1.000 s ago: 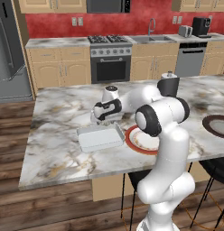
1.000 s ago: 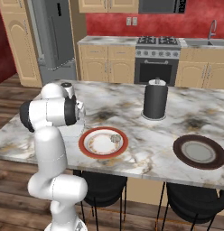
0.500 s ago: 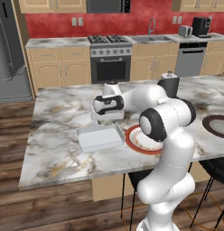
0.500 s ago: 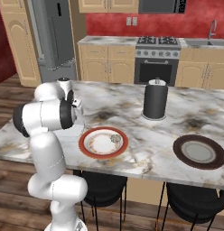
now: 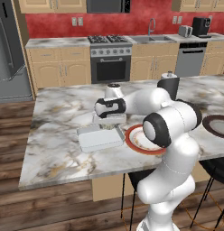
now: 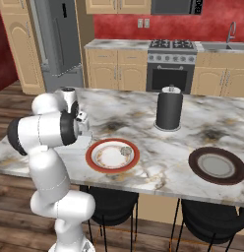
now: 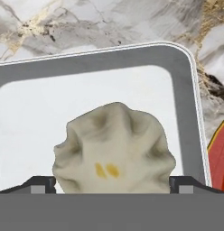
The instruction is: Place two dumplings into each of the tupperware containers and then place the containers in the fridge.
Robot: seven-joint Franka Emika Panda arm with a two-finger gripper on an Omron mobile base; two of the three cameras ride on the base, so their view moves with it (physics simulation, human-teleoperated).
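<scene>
The gripper [image 7: 112, 182] is closed, and one dumpling [image 7: 114, 148] is held between its fingers, over the white container [image 7: 186, 85]. Another dumpling [image 6: 126, 151] is waiting on the red plate [image 6: 97, 165]. The fridge [image 6: 59, 39] step is waiting.

The small pleated dough dumpling [image 7: 114, 151] was beige with two yellow-orange flecks. The flat rectangular plastic container [image 7: 181, 90] was translucent white, grey-rimmed. The round ceramic plate [image 6: 112, 155] was cream, red-rimmed. The marble bench [image 5: 59, 149] was white, veined grey and tan.
</scene>
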